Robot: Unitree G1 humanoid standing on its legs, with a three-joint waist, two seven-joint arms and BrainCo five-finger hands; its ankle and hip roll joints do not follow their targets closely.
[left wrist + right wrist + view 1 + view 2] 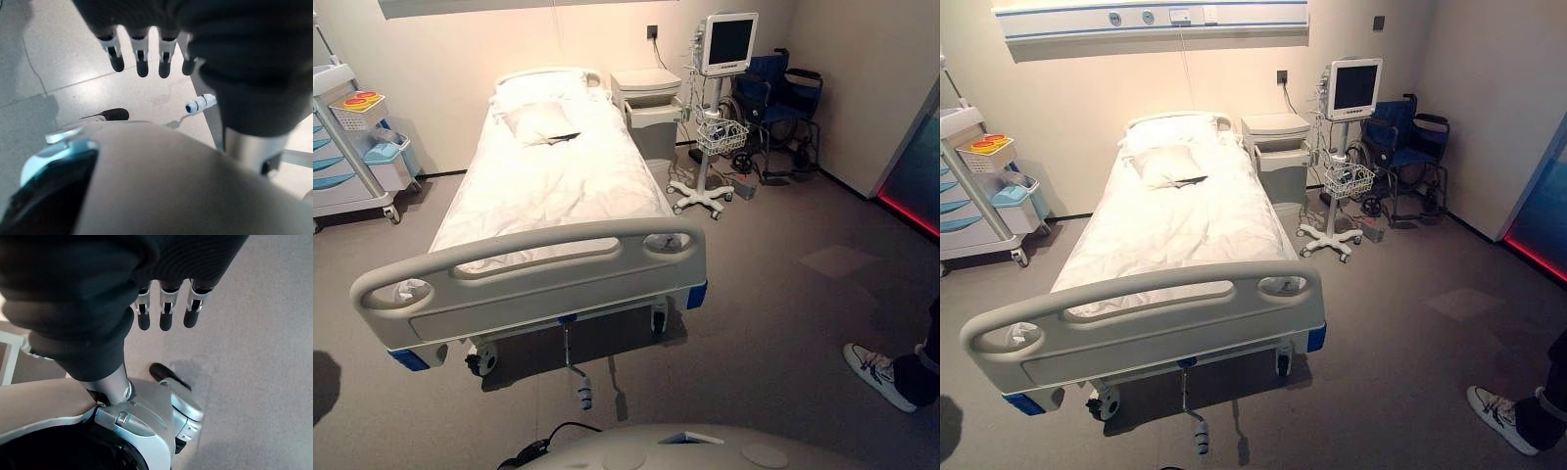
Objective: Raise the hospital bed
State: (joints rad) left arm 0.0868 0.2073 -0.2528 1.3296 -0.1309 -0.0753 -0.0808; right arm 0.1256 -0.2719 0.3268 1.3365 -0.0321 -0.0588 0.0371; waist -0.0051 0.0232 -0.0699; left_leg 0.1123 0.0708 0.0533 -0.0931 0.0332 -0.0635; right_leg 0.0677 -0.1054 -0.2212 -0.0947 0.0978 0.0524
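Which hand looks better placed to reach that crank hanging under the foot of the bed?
Probably the left hand. Its wrist view shows the crank handle on the floor side just past its relaxed, empty fingers. The right hand hangs open over bare floor. In the head view the crank hangs slightly left of centre.

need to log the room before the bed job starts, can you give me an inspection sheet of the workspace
surface: grey floor, bare around the bed's foot end.
job's things: hospital bed flat, white sheets, pillow near the head; crank handle hangs under the footboard, untouched.
clutter: nothing seen on the floor by the crank.
hands: left hand and right hand hang with straight fingers, holding nothing.
cables: cords trail on the floor by the monitor stand.
surroundings: bedside cabinet, wheelchair, medical cart, a person's shoe at the right.
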